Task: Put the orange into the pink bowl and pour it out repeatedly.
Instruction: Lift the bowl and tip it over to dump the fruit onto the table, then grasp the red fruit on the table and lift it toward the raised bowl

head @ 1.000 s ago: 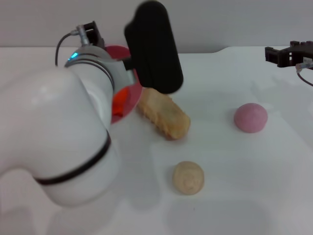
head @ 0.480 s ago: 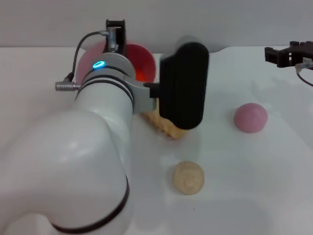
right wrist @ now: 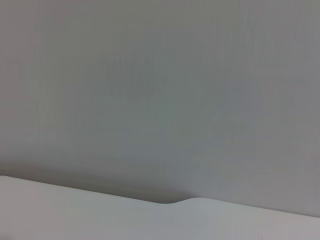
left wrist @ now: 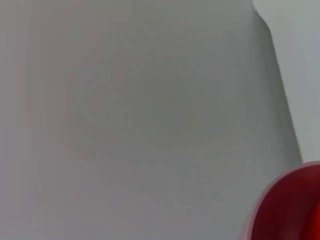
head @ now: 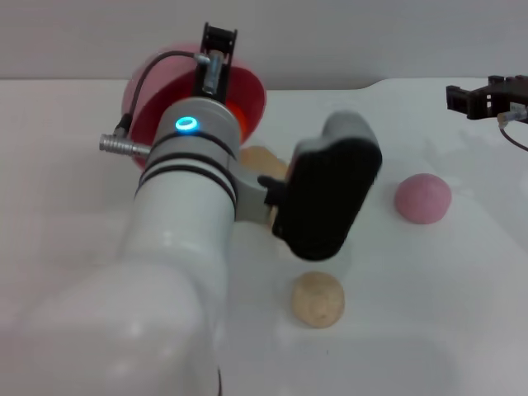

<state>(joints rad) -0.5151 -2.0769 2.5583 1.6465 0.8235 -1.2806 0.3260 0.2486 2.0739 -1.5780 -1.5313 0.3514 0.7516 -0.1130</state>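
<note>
My left gripper (head: 218, 49) is at the rim of the pink bowl (head: 252, 91), held up at the far left of the surface (head: 429, 313); it grips the rim. The orange (head: 239, 115) glows inside the bowl. Bread (head: 260, 158) lies just below, a beige ball (head: 318, 299) nearer, a pink ball (head: 422, 198) right. My right gripper (head: 478, 96) sits parked far right.

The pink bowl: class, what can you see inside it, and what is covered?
Inside the pink bowl, a strip of glowing red-orange shows, apparently the orange. The left arm hides the rest of the inside.
</note>
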